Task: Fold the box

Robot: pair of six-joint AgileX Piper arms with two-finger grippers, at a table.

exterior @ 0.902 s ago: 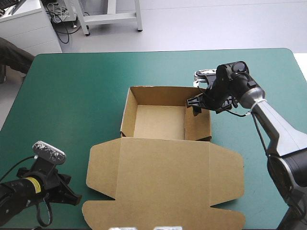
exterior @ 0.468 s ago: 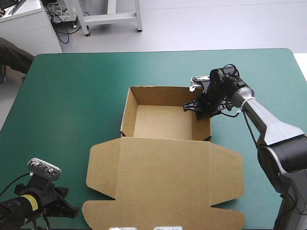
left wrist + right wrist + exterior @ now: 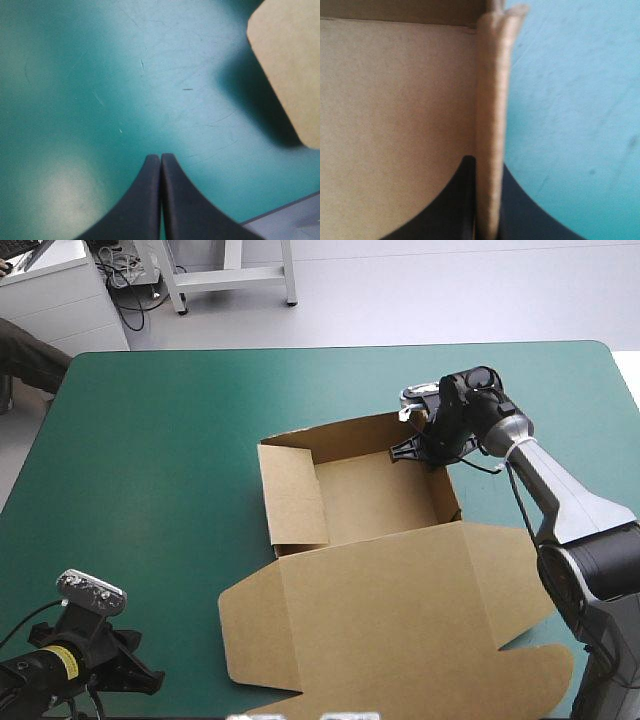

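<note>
The brown box (image 3: pixel 375 495) is an open tray turned askew on the teal-green cover, its wide lid (image 3: pixel 400 620) lying flat toward the near edge. The left wall (image 3: pixel 292 495) leans over instead of standing upright. My right gripper (image 3: pixel 425 448) is shut on the tray's right wall by the far right corner. In the right wrist view that wall (image 3: pixel 492 100) runs straight up between the black fingers (image 3: pixel 466 172), with the tray's inside on one side and bare cover on the other. My left gripper (image 3: pixel 160 156) is shut on nothing, low over the cover at the near left (image 3: pixel 140 672). A rounded lid corner (image 3: pixel 290 65) lies ahead of it.
Bare teal-green cover (image 3: pixel 160 460) stretches left of and behind the box. The lid's near right flap (image 3: pixel 540 670) reaches close to the table's near right edge. The table's edge (image 3: pixel 287 210) shows close beside the left gripper.
The right gripper closed on the box's right wall. The whole box swung round and shifted right, and its left wall tipped over. The left arm lowered slightly earlier, then stayed still.
</note>
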